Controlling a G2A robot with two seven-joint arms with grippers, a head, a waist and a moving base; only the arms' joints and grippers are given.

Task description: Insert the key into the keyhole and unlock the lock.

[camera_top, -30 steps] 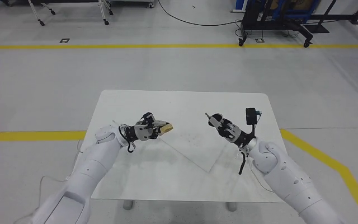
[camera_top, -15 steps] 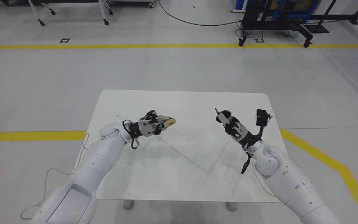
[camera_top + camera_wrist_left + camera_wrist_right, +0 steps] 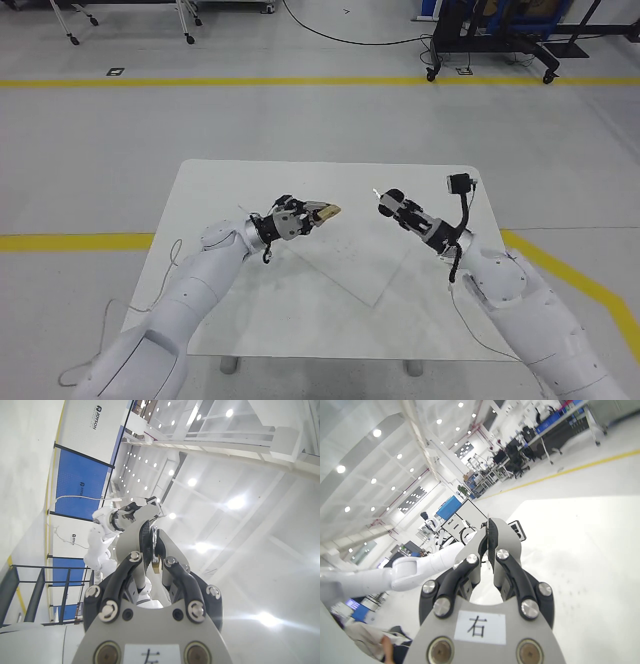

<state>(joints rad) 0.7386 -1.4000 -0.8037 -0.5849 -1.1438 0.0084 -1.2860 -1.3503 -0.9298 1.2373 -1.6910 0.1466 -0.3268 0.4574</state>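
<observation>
In the top view my left gripper (image 3: 303,215) is shut on a brass padlock (image 3: 327,211), held in the air over the middle of the white table (image 3: 330,310). The left wrist view has the padlock's silver shackle (image 3: 153,540) pinched in my left gripper (image 3: 152,531), with the brass body (image 3: 156,568) deeper between the fingers. My right gripper (image 3: 387,201) hangs a short way to the right of the lock, shut on a thin key (image 3: 375,190) that points toward it. Seen from the right wrist, the right gripper (image 3: 487,531) is pressed shut, with just the key's tip (image 3: 488,516) poking out.
The table's far edge (image 3: 330,164) lies close to both grippers. A small black camera on a stalk (image 3: 459,184) sticks up from the right arm. Carts and stands (image 3: 490,40) are on the floor far behind.
My left arm has carried the padlock right and a little farther from me. The right gripper rose a little but hardly shifted sideways overall; the lock came toward it, so the gap between key and lock is smaller.
</observation>
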